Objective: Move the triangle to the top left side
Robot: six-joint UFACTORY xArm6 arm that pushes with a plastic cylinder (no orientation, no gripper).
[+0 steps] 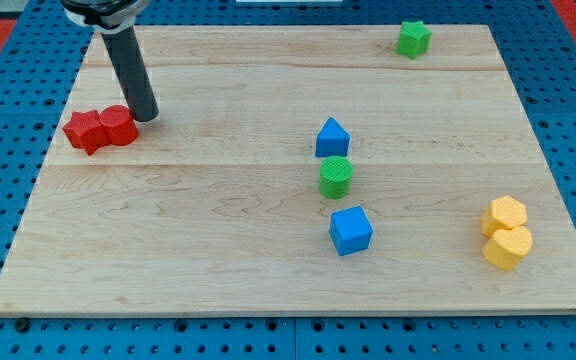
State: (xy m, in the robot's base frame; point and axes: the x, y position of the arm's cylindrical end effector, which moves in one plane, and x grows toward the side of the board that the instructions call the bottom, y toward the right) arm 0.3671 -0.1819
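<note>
Board: a pale wooden board (268, 280) on a blue pegboard bench; places below are given by the board's edges and corners.

Blue cube (350, 230): nearest the bottom edge, a little right of the middle, standing alone.

Yellow blocks: two touching near the right edge, a heart-like block (507, 247) below and a hexagon-like block (506, 213) above, well out of any likely path.

Green cylinder (336, 176): just above the blue cube, near the board's centre.

Blue triangle (332, 137): the task's block, just above the green cylinder and almost touching it, near the middle and well apart from the top left corner it is meant to reach.

Red blocks: a star-like block (86, 131) and a round block (119, 125) touching each other near the left edge, on the way toward the top left corner, so they could get in the way of a push.

My tip (147, 117): down on the board just right of the red round block, close enough that contact cannot be ruled out; it is a bare rod with nothing to open or close, and it is far left of the triangle.

Judgement: to drive the triangle up and left, my tip would need to come round to its lower right side.

Green star (414, 38): farthest away, by the top edge toward the right corner.
</note>
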